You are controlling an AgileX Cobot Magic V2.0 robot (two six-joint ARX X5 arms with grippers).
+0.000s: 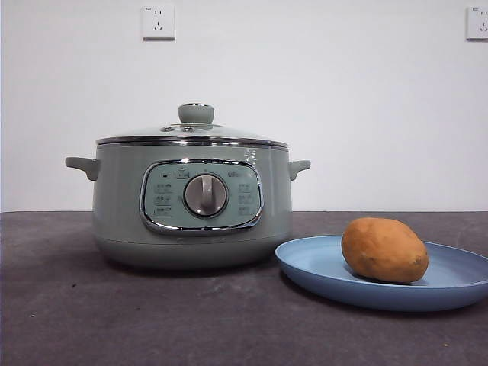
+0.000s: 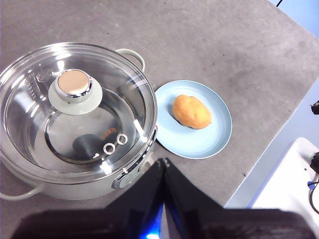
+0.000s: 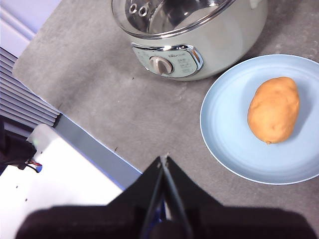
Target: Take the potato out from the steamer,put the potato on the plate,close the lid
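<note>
The sage-green steamer (image 1: 191,202) stands on the dark table, with the glass lid (image 1: 194,133) closed on it. The potato (image 1: 383,249) lies on the light-blue plate (image 1: 450,286) to the steamer's right. The left wrist view shows the lid (image 2: 75,107) on the steamer (image 2: 132,174) and the potato (image 2: 191,111) on the plate (image 2: 212,137). The right wrist view shows the steamer (image 3: 234,45), the potato (image 3: 274,109) and the plate (image 3: 224,134). My left gripper (image 2: 163,162) and right gripper (image 3: 163,160) are both shut, empty and held high, away from the things. Neither shows in the front view.
Two wall sockets (image 1: 158,20) sit on the white wall behind. The table's edge (image 3: 79,129) runs close to the steamer's front, with white equipment (image 3: 55,184) beyond it.
</note>
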